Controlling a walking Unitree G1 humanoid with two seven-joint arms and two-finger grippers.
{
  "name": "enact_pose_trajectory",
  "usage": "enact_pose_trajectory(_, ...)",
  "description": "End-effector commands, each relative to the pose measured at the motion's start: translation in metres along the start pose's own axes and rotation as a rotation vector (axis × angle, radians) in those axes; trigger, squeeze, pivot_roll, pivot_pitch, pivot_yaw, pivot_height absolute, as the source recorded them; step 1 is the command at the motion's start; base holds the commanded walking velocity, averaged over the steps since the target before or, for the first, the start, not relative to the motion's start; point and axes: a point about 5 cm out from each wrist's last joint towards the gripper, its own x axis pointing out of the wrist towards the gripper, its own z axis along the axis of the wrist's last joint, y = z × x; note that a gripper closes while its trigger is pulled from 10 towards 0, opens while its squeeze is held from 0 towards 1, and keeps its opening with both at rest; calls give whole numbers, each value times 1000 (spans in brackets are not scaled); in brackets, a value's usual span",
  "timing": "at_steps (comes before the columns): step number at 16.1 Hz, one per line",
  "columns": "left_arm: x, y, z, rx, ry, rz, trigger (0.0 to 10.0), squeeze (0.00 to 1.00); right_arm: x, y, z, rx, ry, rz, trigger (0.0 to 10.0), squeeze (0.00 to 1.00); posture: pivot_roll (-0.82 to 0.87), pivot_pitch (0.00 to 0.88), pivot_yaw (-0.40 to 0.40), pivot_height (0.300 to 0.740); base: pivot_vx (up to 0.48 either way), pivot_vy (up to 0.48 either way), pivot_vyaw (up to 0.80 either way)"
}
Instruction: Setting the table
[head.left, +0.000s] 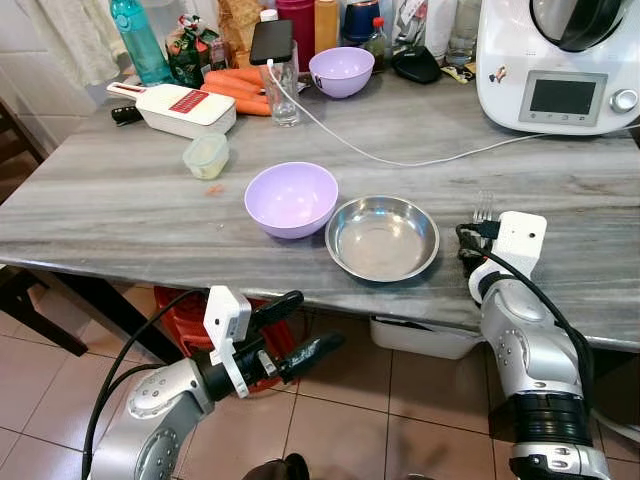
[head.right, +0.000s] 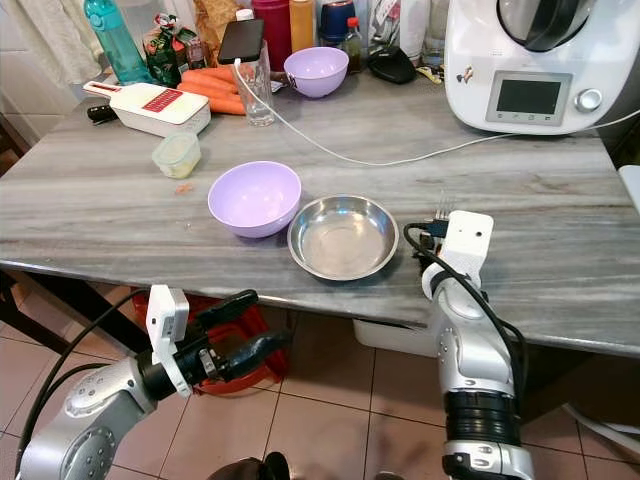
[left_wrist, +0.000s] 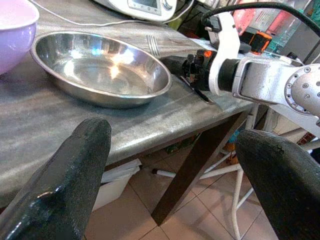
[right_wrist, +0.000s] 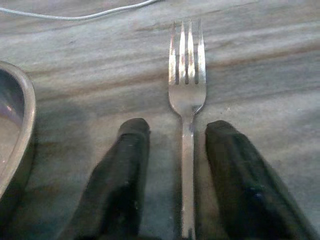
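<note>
Right claw (right_wrist: 177, 165) spread around fork (right_wrist: 186, 95); left claw (head.left: 297, 327) apart; no writing legible.

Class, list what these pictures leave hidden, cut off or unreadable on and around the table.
1. Fork handle end: cut off by the right wrist view's bottom edge, between the right tool's fingers.
2. Fork handle: head views, hidden under the wrist camera.
3. Kitchen machine top: cut off by the frame edge.

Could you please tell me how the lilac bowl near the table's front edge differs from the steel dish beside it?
The lilac bowl is deep, matte and rounded; the steel dish is shallow, shiny and has a flat rim. The bowl sits to the robot's left, the dish to its right, next to the fork that lies between the right gripper fingers. Both stand upright, empty, on the grey table.
</note>
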Motion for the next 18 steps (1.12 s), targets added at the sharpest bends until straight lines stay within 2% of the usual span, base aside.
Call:
enact_pose_trajectory(1, -2, 3, -1, 2, 8, 16, 10000, 0, -3, 0, 8, 4, -44, 7, 10000, 1000, -87, 122, 106, 740, 0, 0, 0)
enact_pose_trajectory(2, 0, 4, 0, -6, -9, 24, 10000, 0, -7, 0, 15, 9, -95, 16, 10000, 1000, -87, 122, 106, 740, 0, 0, 0)
enact_pose_trajectory(5, 2, 4, 3, -10, -24, 30, 10000, 0, -12, 0, 22, 9, -157, 20, 10000, 1000, -93, 118, 102, 740, 0, 0, 0)
enact_pose_trajectory(7, 4, 4, 5, -18, -44, 41, 10000, 0, -17, -2, 27, -21, -209, 5, 10000, 1000, -94, 116, 100, 740, 0, 0, 0)
enact_pose_trajectory(11, 6, 4, 6, -16, -49, 46, 10000, 0, -26, -18, 16, -109, -162, -140, 10000, 1000, -96, 116, 96, 740, 0, 0, 0)
enact_pose_trajectory(14, 8, 2, 6, -21, -49, 41, 10000, 0, -27, -23, 10, -137, -115, -185, 10000, 1000, -96, 116, 96, 740, 0, 0, 0)
enact_pose_trajectory(18, 10, 1, 8, -21, -51, 39, 10000, 0, -18, -27, 12, -145, -67, -188, 10000, 1000, -101, 122, 101, 740, 0, 0, 0)
